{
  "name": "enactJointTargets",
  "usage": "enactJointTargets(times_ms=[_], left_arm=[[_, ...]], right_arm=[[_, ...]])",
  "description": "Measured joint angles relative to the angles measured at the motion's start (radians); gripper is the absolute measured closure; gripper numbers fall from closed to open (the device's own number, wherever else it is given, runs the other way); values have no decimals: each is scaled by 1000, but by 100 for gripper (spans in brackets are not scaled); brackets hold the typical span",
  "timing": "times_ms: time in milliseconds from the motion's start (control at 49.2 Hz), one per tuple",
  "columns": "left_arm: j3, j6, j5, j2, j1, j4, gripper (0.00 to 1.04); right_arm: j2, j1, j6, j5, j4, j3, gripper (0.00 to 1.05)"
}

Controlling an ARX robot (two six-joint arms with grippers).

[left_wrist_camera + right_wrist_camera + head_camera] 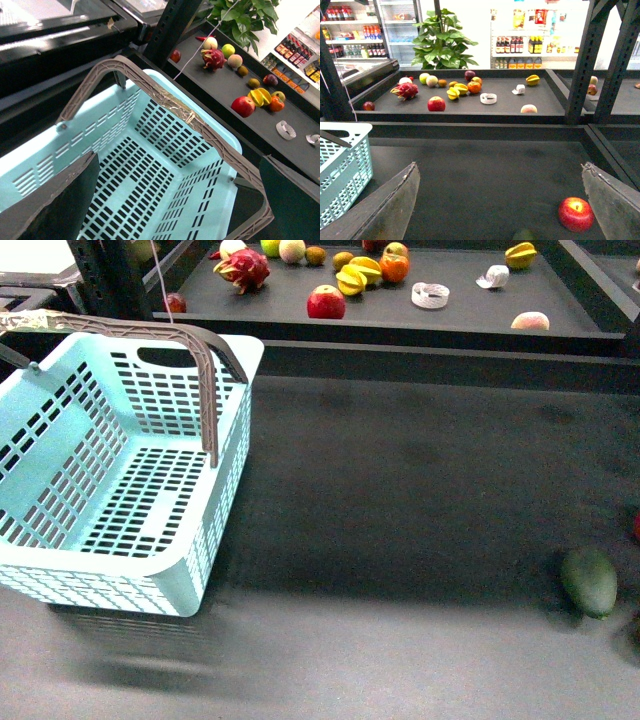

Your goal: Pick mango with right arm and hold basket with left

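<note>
A: Front view, counted?
B: One basket [90, 585] on the table's [400, 540] left; three starfruits on the back shelf [470, 310]; one dark green fruit [590, 582] near right.
A: Left wrist?
B: The left gripper [177, 157] is spread wide above the basket, holding nothing.
A: Right wrist?
B: The right gripper [499, 165] is equally wide, empty, with one red apple [576, 214] beside it.

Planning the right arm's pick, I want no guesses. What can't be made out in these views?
Mango: front view, contents of the tray too small to pick it out.
Dark green fruit: right wrist view, cut off by the bottom edge.
Red apple: front view, nearly all cut off by the right edge.
Basket: front view, left edge cuts it off.
</note>
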Motion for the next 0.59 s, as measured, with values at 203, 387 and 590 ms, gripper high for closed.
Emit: enactJointTargets(times_ms=[203,387,590], left_arm=[[213,-209,55,203,0,-89,6],[365,-285,80,333,-27,-123,6],[519,-311,79,497,-23,-148,6]], right_arm=[[0,0,0,0,0,0,8],[0,0,0,0,0,0,8],[0,0,0,0,0,0,8]])
